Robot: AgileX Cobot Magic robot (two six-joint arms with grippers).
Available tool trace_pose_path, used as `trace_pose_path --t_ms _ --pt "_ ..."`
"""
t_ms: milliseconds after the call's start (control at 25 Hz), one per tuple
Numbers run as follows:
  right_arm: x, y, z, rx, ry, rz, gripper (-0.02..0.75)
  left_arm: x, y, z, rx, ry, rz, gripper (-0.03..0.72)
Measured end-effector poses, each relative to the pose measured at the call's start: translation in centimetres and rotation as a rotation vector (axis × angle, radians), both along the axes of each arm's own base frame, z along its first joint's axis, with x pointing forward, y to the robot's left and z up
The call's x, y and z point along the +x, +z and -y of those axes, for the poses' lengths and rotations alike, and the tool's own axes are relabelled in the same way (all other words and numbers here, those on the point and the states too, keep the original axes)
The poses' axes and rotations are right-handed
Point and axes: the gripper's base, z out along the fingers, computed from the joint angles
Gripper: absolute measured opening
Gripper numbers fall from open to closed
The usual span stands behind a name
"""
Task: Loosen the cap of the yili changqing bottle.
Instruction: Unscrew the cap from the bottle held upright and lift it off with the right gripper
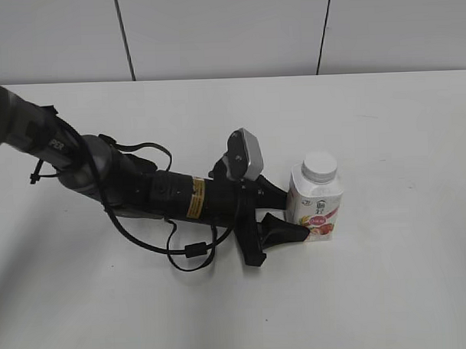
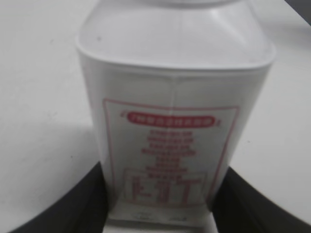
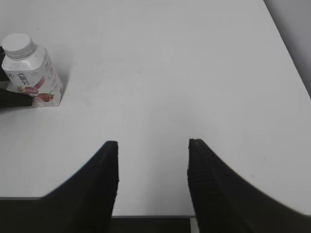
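Note:
The yili changqing bottle (image 1: 317, 204) stands upright on the white table, white with a red-pink fruit band. Its ribbed white cap (image 1: 320, 166) sits on the neck. My left gripper (image 1: 294, 214) reaches in from the left, and its two black fingers press against the bottle's lower sides. In the left wrist view the bottle (image 2: 170, 97) fills the frame between the fingers of the left gripper (image 2: 160, 204), and the cap is cut off at the top. My right gripper (image 3: 152, 145) is open and empty, far from the bottle (image 3: 34, 80) and cap (image 3: 18, 44).
The white table (image 1: 215, 106) runs back to a grey panelled wall. The left arm and its cables (image 1: 142, 193) lie low across the table's left half. The table's near edge (image 3: 150, 216) shows under the right gripper.

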Motion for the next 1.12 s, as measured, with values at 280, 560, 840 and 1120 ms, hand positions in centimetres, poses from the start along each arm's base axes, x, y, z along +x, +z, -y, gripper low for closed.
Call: trace_pose_path --t_ms 280,560,840,1120 --pt "5.7 3.5 -0.5 -0.008 0.007 -0.220 0.378 0.0 0.0 0.0 0.000 -0.006 0.001 0.391" --pt "12.7 5.6 -1.2 0.033 -0.021 -0.485 0.378 0.0 0.0 0.0 0.000 -0.008 0.001 0.390" --pt "19.4 5.4 -1.8 0.084 -0.078 -0.633 0.386 -0.1 0.0 0.0 0.000 -0.011 0.001 0.390" --pt "23.7 3.5 -2.1 0.085 -0.101 -0.742 0.390 -0.1 0.0 0.0 -0.001 -0.012 0.001 0.390"
